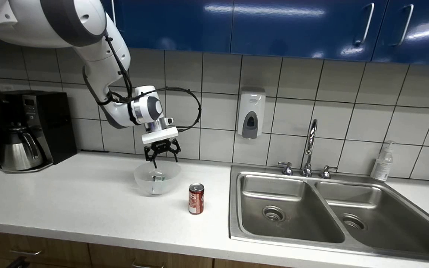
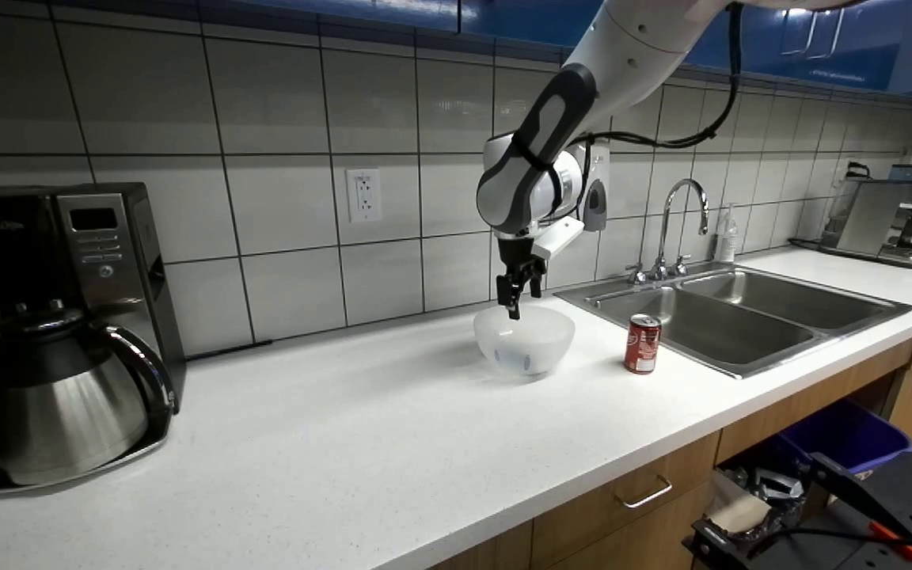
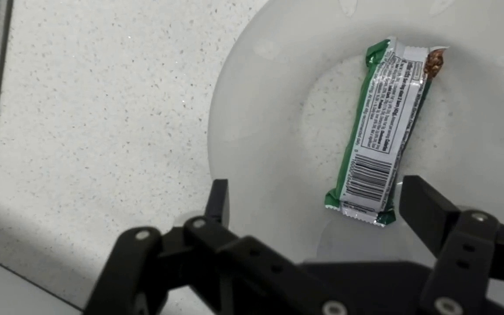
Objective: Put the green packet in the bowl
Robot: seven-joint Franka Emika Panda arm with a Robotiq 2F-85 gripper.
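The green packet (image 3: 376,135) lies inside the bowl (image 3: 256,109), its white printed side with the barcode facing up in the wrist view. One end is brownish. In an exterior view the packet (image 1: 158,178) shows faintly through the wall of the translucent bowl (image 1: 142,180). The bowl (image 2: 555,336) stands on the counter, and the packet cannot be made out clearly there. My gripper (image 3: 316,180) is open and empty, its fingers wide apart. In both exterior views the gripper (image 1: 166,163) (image 2: 525,304) points down over the bowl, with fingertips about rim height.
A red can (image 1: 196,199) (image 2: 643,344) stands upright beside the bowl, toward the steel sink (image 1: 235,208). A coffee maker (image 1: 37,126) (image 2: 100,317) stands at the opposite end of the counter. The tiled wall (image 1: 218,149) with a soap dispenser (image 1: 251,113) rises behind the bowl.
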